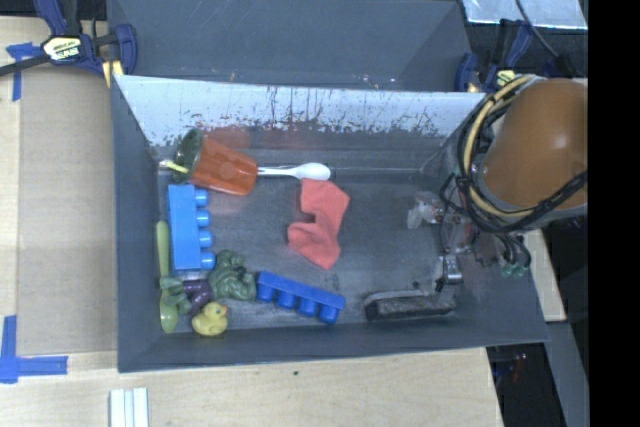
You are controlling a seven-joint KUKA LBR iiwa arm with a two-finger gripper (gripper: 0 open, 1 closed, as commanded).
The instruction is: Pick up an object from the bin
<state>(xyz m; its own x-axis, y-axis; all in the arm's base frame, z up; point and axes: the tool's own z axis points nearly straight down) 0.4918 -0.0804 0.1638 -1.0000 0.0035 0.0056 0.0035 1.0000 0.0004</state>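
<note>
Orange wrist cover (530,150) at the bin's (300,35) right edge. Below it the claw (446,278), whose opening I cannot tell, hovers beside a dark flat bar (405,306) near the front-right corner. Likely approaching; lowering and closing remain.

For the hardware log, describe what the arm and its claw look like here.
The arm's wrist wears a large, rounded orange-brown cover. Black and yellow cables loop around the cover's edge and run down toward the claw, a small, slim assembly of grey metal and dark parts. No markings can be made out.
</note>
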